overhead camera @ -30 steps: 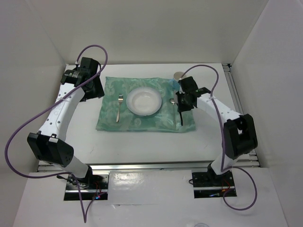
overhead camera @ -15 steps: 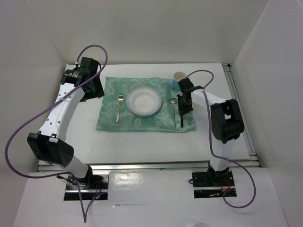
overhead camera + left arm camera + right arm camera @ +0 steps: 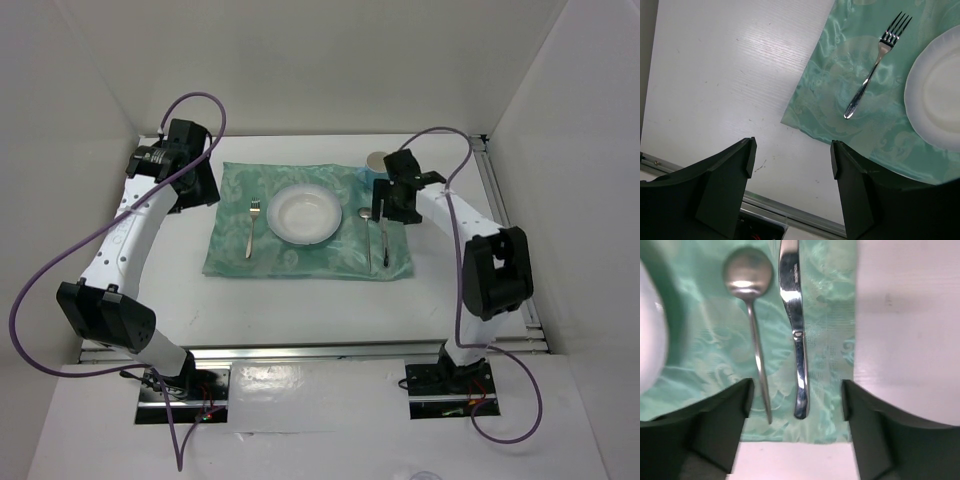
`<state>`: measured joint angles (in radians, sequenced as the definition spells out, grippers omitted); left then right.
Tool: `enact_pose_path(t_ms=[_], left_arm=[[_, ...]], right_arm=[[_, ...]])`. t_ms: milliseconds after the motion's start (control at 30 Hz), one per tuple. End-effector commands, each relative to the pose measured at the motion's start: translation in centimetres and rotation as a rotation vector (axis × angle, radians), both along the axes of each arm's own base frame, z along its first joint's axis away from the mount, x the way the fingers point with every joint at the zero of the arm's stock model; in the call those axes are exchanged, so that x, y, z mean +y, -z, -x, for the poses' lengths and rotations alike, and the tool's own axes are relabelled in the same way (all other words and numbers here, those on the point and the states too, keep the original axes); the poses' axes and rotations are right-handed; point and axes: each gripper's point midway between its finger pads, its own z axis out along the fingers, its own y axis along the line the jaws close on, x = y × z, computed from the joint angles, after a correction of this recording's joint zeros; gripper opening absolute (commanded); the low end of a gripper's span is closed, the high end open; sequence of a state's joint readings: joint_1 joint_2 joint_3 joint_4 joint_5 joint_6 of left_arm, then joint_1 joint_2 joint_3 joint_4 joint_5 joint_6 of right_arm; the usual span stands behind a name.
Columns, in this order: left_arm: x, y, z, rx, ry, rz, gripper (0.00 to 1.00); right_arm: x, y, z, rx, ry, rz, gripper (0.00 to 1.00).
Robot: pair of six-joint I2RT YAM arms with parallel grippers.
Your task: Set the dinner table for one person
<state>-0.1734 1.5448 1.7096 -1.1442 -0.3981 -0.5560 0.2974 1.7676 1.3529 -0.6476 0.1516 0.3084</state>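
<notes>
Now, compared with half a second earlier, the right gripper (image 3: 797, 390) has drawn back from the knife (image 3: 384, 240) toward the far right, and its elbow has swung outward toward the right wall. The knife, then hidden under the black fingers, lies in full view on the teal patterned placemat (image 3: 300, 258). The left arm has not shifted, and the other pieces lie as they did.

Right gripper: its two fingers stand wide apart and grip nothing. In the right wrist view the knife and the spoon (image 3: 366, 232) show between them, flat on the cloth, side by side and not touching, the knife nearer the cloth's right edge. No contact between finger and cutlery is visible.

Left gripper (image 3: 792, 150): likewise spread wide and empty, held above bare tabletop just off the placemat's left edge.

Setting: the white plate (image 3: 307, 213) sits at the middle of the placemat, the fork (image 3: 251, 228) to its left with tines pointing away from the arms, spoon and knife to its right. A light blue cup (image 3: 377, 159) stands at the cloth's far right corner, partly behind the right gripper.

The dinner table (image 3: 300, 305), matte white and walled in white, carries the placemat near its centre.
</notes>
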Motion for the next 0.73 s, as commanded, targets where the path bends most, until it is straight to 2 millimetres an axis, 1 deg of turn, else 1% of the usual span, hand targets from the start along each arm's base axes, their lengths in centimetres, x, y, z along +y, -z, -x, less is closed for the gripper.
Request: enact_pose_path(t_ms=[0,33,67,100,133,167,200,233,267,333,367,400,500,533,633,700], left_arm=[[0.1,-1.7,-0.4,-0.052,-0.009,0.011,0.78],[0.1,-1.7,-0.4,-0.052,-0.009,0.011,0.78],[0.1,-1.7,-0.4,-0.052,-0.009,0.011,0.78],[0.1,-1.7,-0.4,-0.052,-0.009,0.011,0.78],[0.1,-1.7,-0.4,-0.052,-0.009,0.011,0.78],[0.1,-2.0,-0.3,-0.061,-0.009,0.013,0.78],[-0.1,-2.0,-0.3,-0.060,-0.005,0.020,0.80],[-0.1,-2.4,-0.4,-0.081,-0.004,0.024,0.80],[-0.1,-2.4,-0.4,-0.081,-0.004,0.024,0.80],[-0.3,-2.7,-0.5,-0.098,0.001,0.036,0.80],[-0.4,-2.7,-0.5,-0.096,0.006,0.044,0.80],[-0.5,-2.8,-0.7,-0.105,0.007,0.045,0.80],[-0.6,-2.8,-0.6,-0.104,0.012,0.053,0.80],[-0.6,-2.8,-0.6,-0.104,0.012,0.053,0.80],[-0.8,-2.8,-0.6,-0.103,0.017,0.060,0.80],[-0.8,-2.8,-0.6,-0.103,0.017,0.060,0.80]], right_arm=[[-1.4,-7.9,-0.8,-0.193,0.109,-0.032,0.85],[-1.9,-8.8,-1.0,-0.228,0.163,-0.052,0.92],[-3.0,-10.1,-0.4,-0.276,0.210,-0.054,1.00],[-3.5,-11.1,-0.6,-0.325,0.261,-0.086,1.00],[-4.0,-11.7,-0.4,-0.355,0.289,-0.099,1.00],[-5.2,-12.3,0.4,-0.387,0.326,-0.117,1.00],[-5.7,-13.1,0.3,-0.429,0.347,-0.136,1.00],[-6.1,-13.3,0.7,-0.435,0.368,-0.155,1.00],[-7.2,-13.6,0.9,-0.448,0.393,-0.154,1.00],[-8.2,-14.5,1.5,-0.479,0.437,-0.164,1.00],[-9.2,-14.5,1.4,-0.482,0.461,-0.159,1.00],[-9.7,-14.4,1.8,-0.477,0.475,-0.153,1.00],[-10.7,-14.2,2.0,-0.468,0.506,-0.158,1.00],[-10.7,-14.3,2.1,-0.463,0.506,-0.156,1.00],[-10.7,-13.8,2.1,-0.444,0.507,-0.150,1.00],[-11.1,-13.6,2.3,-0.435,0.518,-0.144,1.00]])
